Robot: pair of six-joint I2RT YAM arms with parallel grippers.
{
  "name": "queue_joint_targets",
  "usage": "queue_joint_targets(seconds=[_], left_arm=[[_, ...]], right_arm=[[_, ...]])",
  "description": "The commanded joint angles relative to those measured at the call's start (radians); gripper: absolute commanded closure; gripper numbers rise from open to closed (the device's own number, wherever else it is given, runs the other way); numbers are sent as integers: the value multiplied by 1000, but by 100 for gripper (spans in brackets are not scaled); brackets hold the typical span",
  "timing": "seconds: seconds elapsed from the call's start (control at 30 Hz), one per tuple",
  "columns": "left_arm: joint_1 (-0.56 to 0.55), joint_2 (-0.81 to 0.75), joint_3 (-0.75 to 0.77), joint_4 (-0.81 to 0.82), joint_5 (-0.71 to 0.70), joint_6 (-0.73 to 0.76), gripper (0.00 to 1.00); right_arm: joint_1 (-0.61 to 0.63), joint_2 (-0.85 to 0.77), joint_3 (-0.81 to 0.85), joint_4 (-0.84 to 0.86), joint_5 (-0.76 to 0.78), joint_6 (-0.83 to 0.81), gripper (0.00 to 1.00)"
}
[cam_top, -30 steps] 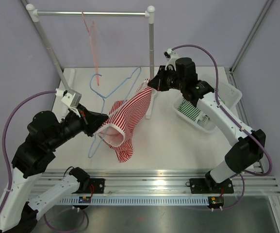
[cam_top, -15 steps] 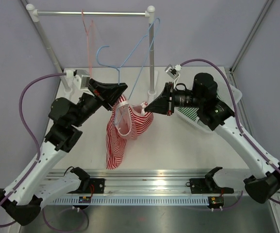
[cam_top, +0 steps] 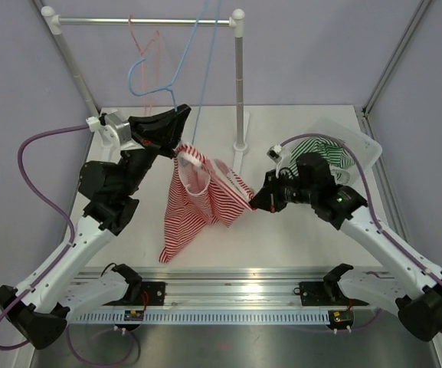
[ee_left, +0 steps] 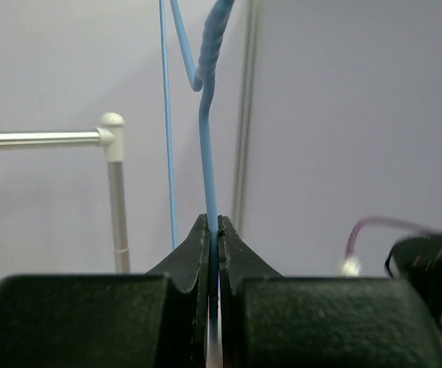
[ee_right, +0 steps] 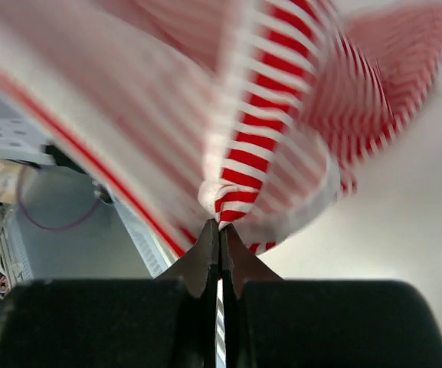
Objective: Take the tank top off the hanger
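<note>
Left claw [ee_left: 214,228] grips the hanger [ee_left: 208,169] by its wire; right claw [ee_right: 220,228] pinches a fold of the striped top [cam_top: 194,207] above the table [cam_top: 297,241]

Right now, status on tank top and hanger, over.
Left gripper shut on hanger. Right gripper shut on tank top. Top hangs up by left gripper; off hanger or not, cannot tell. Rack post close behind.

Bright even light, soft shadows, glare on rail [cam_top: 251,287]; tank top [ee_right: 270,149] blurred in rt wrist view.
</note>
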Motion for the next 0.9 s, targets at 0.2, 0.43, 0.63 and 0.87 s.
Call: queue_joint_targets(seconds=[0.2, 0.43, 0.63, 0.87], left_arm=[[4, -20, 59, 191, -280, 170, 100], [7, -72, 199, -250, -408, 46, 100], [5, -173, 216, -764, -501, -83, 100], [5, -143, 257, -987, -446, -94, 100]], right_arm=[[3, 1, -229, -25, 292, 111, 100], [3, -47, -207, 38, 222, 145, 100], [3, -13, -129, 84, 137, 146, 64], [3, 23, 39, 14, 186, 91, 1]])
